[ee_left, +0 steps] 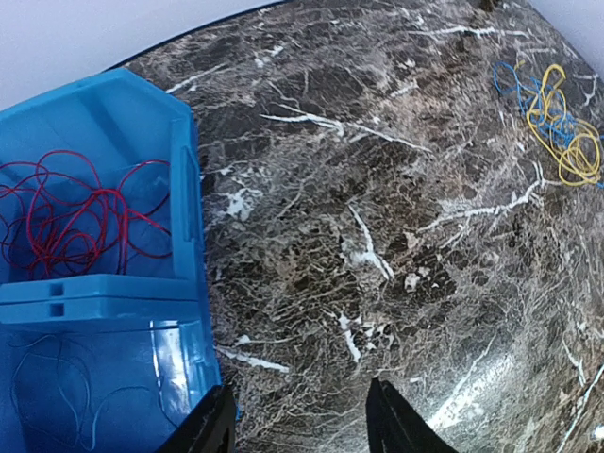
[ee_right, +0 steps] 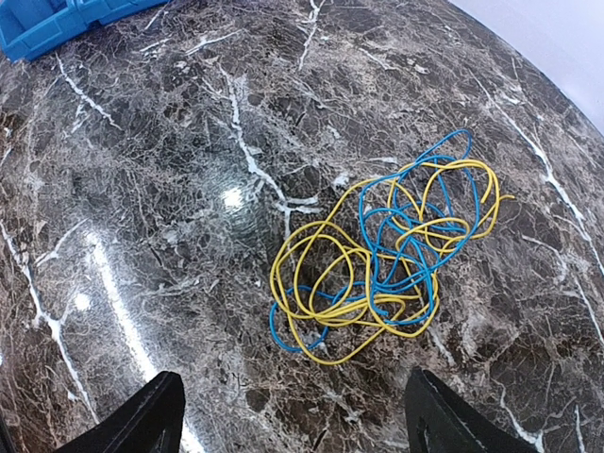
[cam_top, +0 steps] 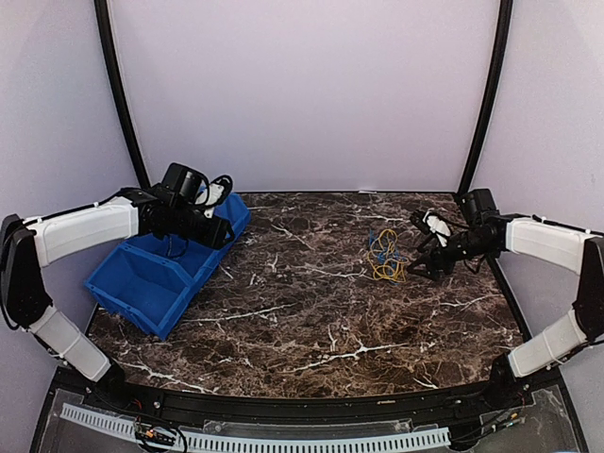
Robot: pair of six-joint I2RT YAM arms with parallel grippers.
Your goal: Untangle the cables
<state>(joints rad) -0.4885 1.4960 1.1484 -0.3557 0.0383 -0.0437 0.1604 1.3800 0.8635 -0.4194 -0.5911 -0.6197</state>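
Counter (cam_top: pixel 311 311) is a dark brown marble-look slab with white veins all over, pretty glossy; there's a bright glare spot (ee_right: pixel 231 198) on it; back wall (cam_top: pixel 302 94) is plain and pale, kinda lavender-white; left wall (cam_top: pixel 47 113) and right wall (cam_top: pixel 557 104) same deal; a black curved left pole (cam_top: pixel 118 85) and right pole (cam_top: pixel 488 90) run up the back corners; a white slotted strip (cam_top: pixel 283 442) follows the near edge.

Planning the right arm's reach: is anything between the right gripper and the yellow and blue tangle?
Nothing visible does. The right gripper hangs open above the table, and the yellow and blue cables lie ahead of it with only marble between.
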